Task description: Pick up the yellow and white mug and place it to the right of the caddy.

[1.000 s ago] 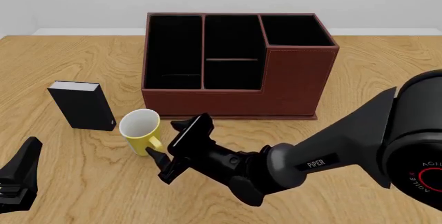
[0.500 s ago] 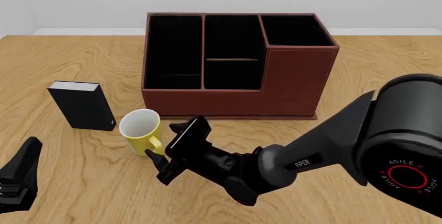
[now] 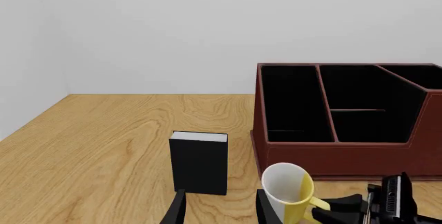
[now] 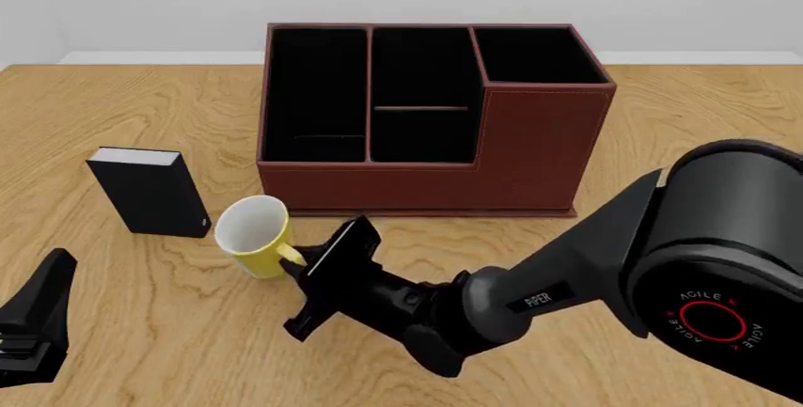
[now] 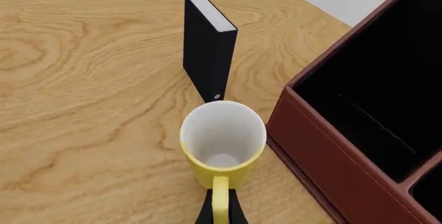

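Note:
The yellow and white mug [image 4: 255, 236] is on the table in front of the caddy's [image 4: 427, 116] left front corner, tilted slightly, handle toward me. My right gripper [image 4: 299, 266] is shut on the handle. In the right wrist view its fingertips [image 5: 207, 212] pinch the yellow handle under the mug [image 5: 222, 140], with the caddy [image 5: 359, 136] beside it. My left gripper [image 4: 32, 332] is open and empty at the near left. In the left wrist view the gripper [image 3: 219, 211] faces the mug [image 3: 286, 188] and the caddy [image 3: 345, 115].
A small black book-like box [image 4: 150, 191] stands upright just left of the mug; it also shows in the left wrist view [image 3: 199, 163] and in the right wrist view [image 5: 207, 53]. The bare wooden table [image 4: 678, 153] extends to the right of the caddy.
My right gripper has closed on the mug's handle. The mug has tipped slightly. The left arm has not moved.

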